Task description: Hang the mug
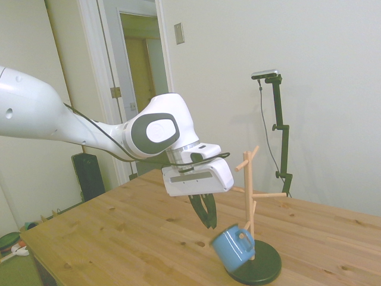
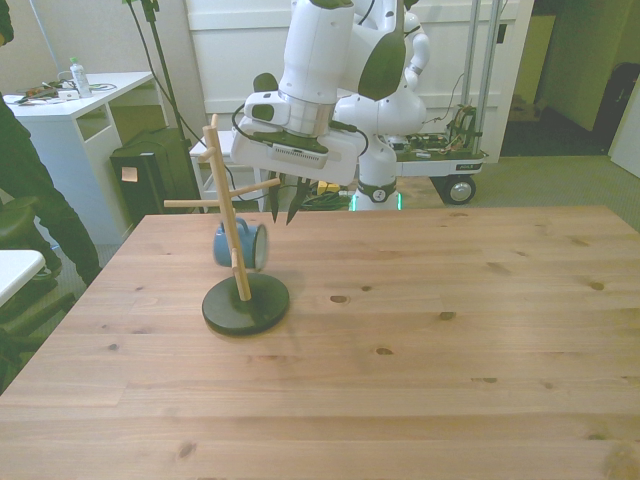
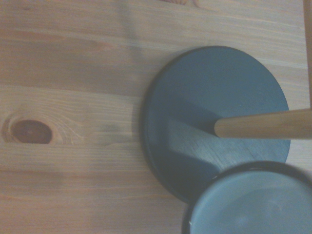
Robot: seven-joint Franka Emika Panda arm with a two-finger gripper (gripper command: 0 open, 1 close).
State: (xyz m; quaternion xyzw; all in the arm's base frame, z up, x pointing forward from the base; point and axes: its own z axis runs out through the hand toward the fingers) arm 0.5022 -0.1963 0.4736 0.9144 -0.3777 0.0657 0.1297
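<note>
The small blue mug (image 1: 231,246) is tilted and motion-blurred just above the peg tree's dark round base (image 1: 262,269), its handle against the wooden trunk (image 1: 249,190). Whether the handle sits on a low peg, I cannot tell. In the front view the mug (image 2: 240,245) shows behind the trunk (image 2: 230,230). My gripper (image 1: 206,213) hangs a little above the mug, apart from it, open by a narrow gap with nothing between the fingers; it also shows in the front view (image 2: 283,208). The wrist view looks down on the base (image 3: 204,97), the trunk (image 3: 263,124) and the mug's rim (image 3: 248,204).
The peg tree stands toward the front view's left on the wooden table (image 2: 450,330). A person in dark clothes (image 2: 25,170) stands off the front view's left edge by a white desk (image 2: 75,110). A wheeled cart (image 2: 440,160) is behind the table.
</note>
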